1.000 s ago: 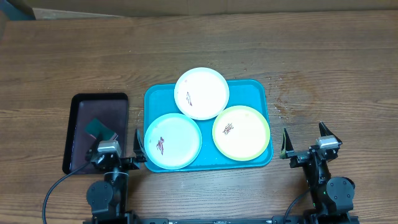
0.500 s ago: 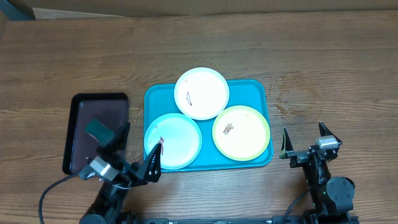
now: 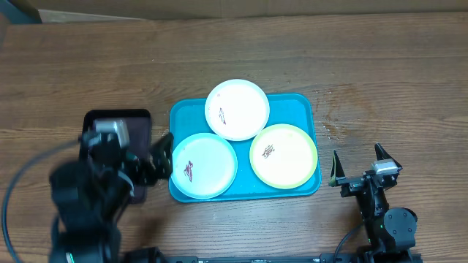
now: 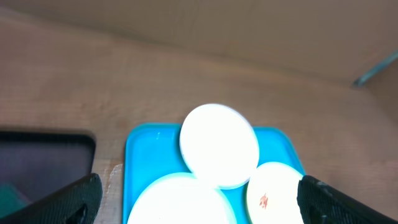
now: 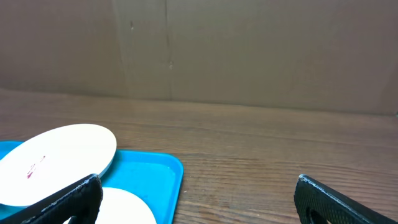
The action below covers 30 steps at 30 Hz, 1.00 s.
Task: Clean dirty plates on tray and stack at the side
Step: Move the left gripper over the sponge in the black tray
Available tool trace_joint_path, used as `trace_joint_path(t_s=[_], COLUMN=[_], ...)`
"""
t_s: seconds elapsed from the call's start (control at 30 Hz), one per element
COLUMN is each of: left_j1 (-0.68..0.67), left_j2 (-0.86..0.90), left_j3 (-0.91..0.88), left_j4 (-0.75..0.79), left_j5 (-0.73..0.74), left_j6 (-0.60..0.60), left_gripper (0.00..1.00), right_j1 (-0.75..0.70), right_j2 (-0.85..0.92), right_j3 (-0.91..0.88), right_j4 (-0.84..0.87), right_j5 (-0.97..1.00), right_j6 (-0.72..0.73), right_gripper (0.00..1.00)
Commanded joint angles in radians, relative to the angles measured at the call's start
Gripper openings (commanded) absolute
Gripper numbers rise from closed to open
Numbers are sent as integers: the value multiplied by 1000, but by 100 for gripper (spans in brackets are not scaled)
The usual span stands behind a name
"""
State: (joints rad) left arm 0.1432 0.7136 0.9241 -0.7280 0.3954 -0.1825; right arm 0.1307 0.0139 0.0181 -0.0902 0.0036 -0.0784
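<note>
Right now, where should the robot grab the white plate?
Probably by its far rim, coming down from above. The white plate is shallow and hard to pinch elsewhere, but that edge pokes out past the rim of the turquoise tray, likely leaving room underneath.

Turquoise tray showing bright, white plate, pale blue plate and yellow-green plate each wearing red-brown smears, brown wood-grain surface.
</note>
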Motion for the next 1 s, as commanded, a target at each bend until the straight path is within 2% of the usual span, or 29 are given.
trace_joint_path(t_s=[0.0,0.27,0.4,0.47,0.53,0.63,0.97], left_j1=[-5,-4,11,41,94,154,192], left_j2=[145,398,486,526,574,633,822], left_j3=[121,224,224,224,224,224,224], left_j4=[-55,-93,-80,-85,-101,-108,-214], left_j5=[-28,-38,-148,-251,-328,-307,-291], left_j6=[66,93,89,25,-108,-244,-248], left_gripper=[100,100,100,100,100,100,100], right_j1=[-2,-2,-2,-2,-2,-2,-2], right_j2=[-9,-9,-9,-9,-9,-9,-9], right_j3=[-10,-10,-10,-10,-10,-10,-10], right_j4=[6,6,6,6,6,6,6], right_j5=[-5,-5,-5,-5,-5,-5,-5], right_j6=[-1,-1,-1,-1,-1,-1,-1], right_gripper=[100,100,100,100,100,100,100])
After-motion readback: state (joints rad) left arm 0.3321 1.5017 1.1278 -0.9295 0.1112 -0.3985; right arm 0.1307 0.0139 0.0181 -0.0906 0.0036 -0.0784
